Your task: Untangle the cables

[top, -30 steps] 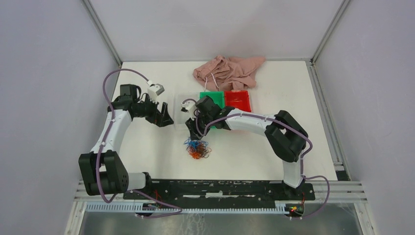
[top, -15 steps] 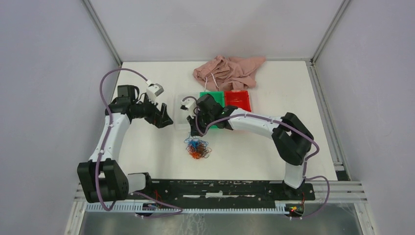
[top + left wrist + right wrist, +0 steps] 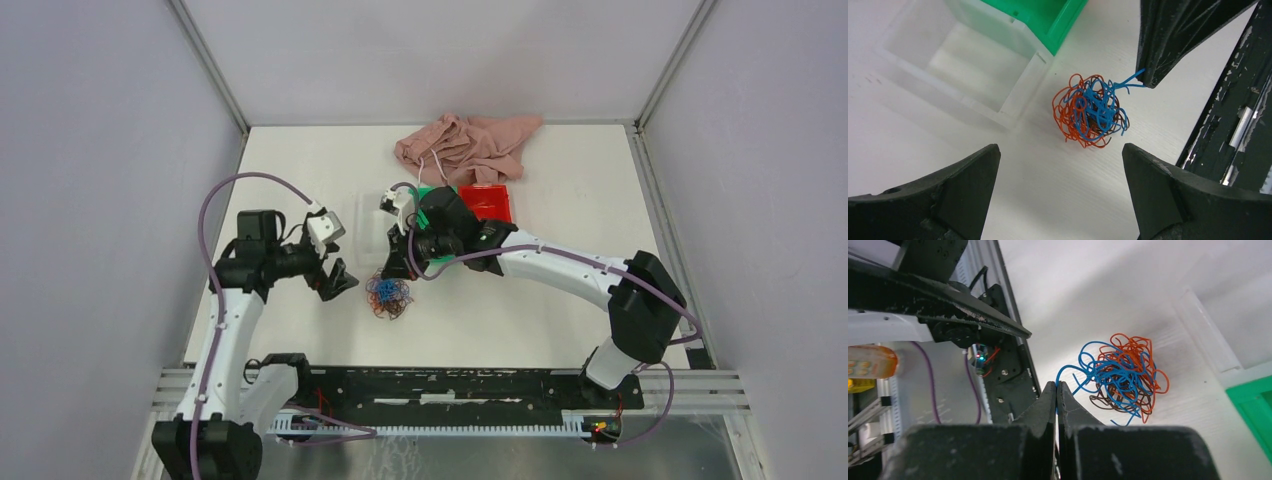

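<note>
The cables (image 3: 388, 295) are a palm-sized tangle of orange, blue and dark brown wires on or just above the white table, near the middle. My right gripper (image 3: 398, 266) is just behind the tangle, shut on one blue strand that sticks out of it. In the right wrist view the fingers (image 3: 1057, 386) are pressed together on that strand, with the tangle (image 3: 1123, 372) just beyond. My left gripper (image 3: 340, 282) is left of the tangle, open and empty. In the left wrist view it (image 3: 1060, 152) stands wide apart, a little short of the tangle (image 3: 1091, 112). I cannot tell whether the tangle is lifted.
A clear plastic bin (image 3: 372, 222) stands just behind the tangle, with a green bin (image 3: 432, 192) and a red bin (image 3: 487, 205) to its right. A pink cloth (image 3: 465, 145) lies at the back. The right arm reaches over the green bin.
My right gripper shut on a blue strand and came up. My left gripper swung nearer, toward the tangle's left side. The tangle shifted slightly left.
</note>
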